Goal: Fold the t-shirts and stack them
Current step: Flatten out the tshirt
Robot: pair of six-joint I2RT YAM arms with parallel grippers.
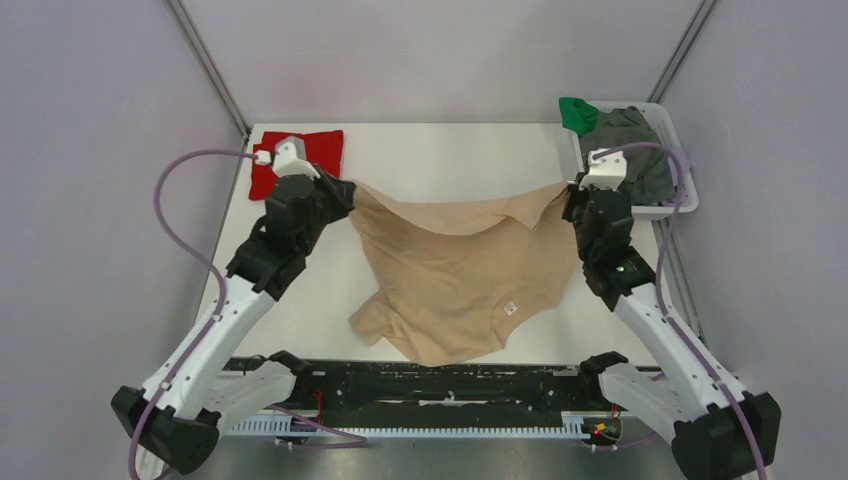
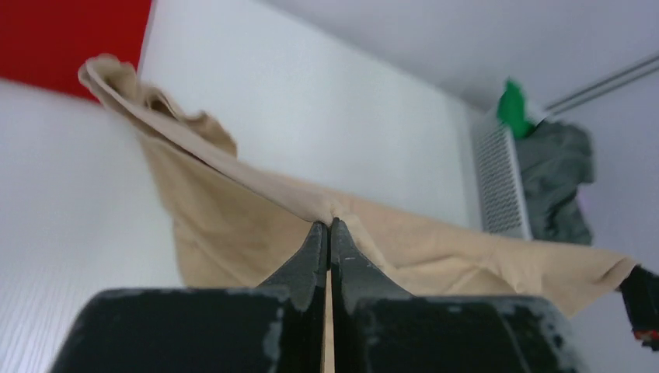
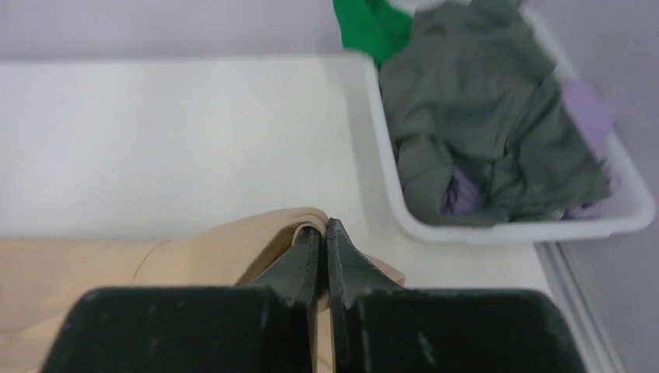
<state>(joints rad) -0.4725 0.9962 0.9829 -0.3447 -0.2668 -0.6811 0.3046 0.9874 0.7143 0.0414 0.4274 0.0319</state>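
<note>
Left claw (image 2: 326,225): pressed together, pinching a thin fold at one far corner of the beige shirt.
Red shirt (image 1: 325,150): folded to a rectangle, lying flat at the far left corner of the table (image 1: 450,160), just behind the left claw.
Beige shirt, handling (image 1: 460,280): judged light, limp and not fragile. A thin pinch may slip, so grip the hem corners or shoulders and keep the tension even.
Beige shirt, look: mid-table and creased. Far edge hangs sagging between both claws, near part hangs spread out towards the table's near edge, and the white label (image 1: 510,308) faces up.
Right claw (image 3: 324,227): pressed together, pinching the opposite far corner.
Tub (image 3: 505,231): far right, holding grey clothes (image 3: 482,116) and a green cloth (image 3: 373,27).
</note>
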